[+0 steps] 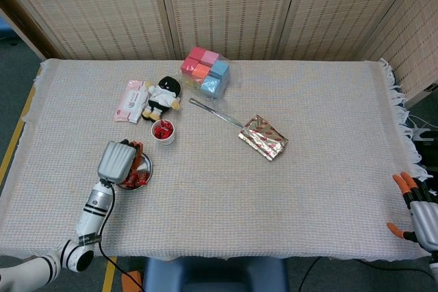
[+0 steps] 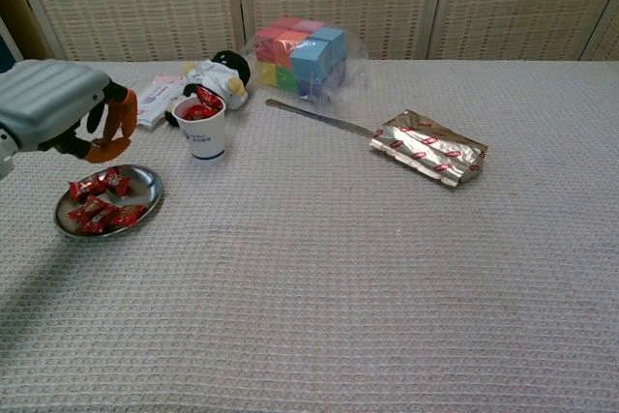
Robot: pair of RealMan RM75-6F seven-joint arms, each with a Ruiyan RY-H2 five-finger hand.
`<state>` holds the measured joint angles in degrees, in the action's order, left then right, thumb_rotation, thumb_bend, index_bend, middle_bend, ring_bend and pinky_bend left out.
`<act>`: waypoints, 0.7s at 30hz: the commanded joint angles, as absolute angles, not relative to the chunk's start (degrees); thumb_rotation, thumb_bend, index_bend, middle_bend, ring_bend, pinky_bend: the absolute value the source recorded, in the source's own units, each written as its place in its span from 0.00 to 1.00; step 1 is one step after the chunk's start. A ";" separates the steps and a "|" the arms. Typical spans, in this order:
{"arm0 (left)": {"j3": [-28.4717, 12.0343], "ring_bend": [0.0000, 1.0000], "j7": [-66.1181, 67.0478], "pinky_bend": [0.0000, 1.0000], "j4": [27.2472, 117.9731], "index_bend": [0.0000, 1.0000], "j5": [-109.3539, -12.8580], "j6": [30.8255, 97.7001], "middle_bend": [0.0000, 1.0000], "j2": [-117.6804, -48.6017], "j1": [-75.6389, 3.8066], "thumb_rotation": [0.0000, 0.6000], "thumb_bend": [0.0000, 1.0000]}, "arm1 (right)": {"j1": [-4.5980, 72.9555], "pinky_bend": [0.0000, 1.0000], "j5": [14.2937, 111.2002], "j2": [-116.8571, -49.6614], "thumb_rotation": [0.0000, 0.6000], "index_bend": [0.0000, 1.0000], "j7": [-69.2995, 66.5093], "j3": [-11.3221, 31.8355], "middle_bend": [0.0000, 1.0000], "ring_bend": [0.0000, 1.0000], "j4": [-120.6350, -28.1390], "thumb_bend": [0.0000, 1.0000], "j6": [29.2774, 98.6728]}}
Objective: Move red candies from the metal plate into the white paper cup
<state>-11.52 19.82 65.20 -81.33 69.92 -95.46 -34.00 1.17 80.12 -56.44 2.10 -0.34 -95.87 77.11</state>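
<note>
The left hand (image 2: 58, 108) hovers above the round metal plate (image 2: 145, 210) near the bench's left edge, its orange-tipped fingers (image 2: 121, 118) curled downward, though I cannot tell whether they hold anything. Red-wrapped candies (image 2: 97, 202) lie in a loose heap on the plate, and just behind it the white paper cup (image 2: 205, 134) stands upright with red candies showing at its rim. The right hand (image 1: 419, 211) hovers at the bench's far right edge, fingers spread and empty.

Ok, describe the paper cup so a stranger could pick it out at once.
Start at the colored cube stack at the table's far edge. Just in front of the panda plush beside it stands the white cup. It is the only upright cup, with red candies showing above its rim.
</note>
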 commanded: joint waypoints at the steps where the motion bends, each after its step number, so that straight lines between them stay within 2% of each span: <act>1: -16.56 0.59 21.92 1.00 64.98 0.58 -78.74 65.69 0.61 -96.43 -39.76 1.00 0.41 | 1.39 0.22 78.99 -56.65 1.00 0.00 2.48 0.15 0.00 0.00 -95.81 0.09 76.65; 10: -20.58 0.59 20.68 1.00 56.10 0.58 -74.90 60.29 0.61 -100.13 -47.33 1.00 0.41 | 1.68 0.22 75.84 -57.00 1.00 0.00 3.30 1.43 0.00 0.00 -95.63 0.09 76.15; 21: -19.15 0.59 17.83 0.99 46.08 0.57 -73.27 57.19 0.61 -105.90 -51.20 1.00 0.41 | 1.93 0.22 74.77 -57.48 1.00 0.00 4.47 1.67 0.00 0.00 -95.49 0.09 75.65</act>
<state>-19.45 18.30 46.77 -73.50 57.49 -105.26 -50.73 1.90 74.80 -57.46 4.44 1.67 -95.51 75.68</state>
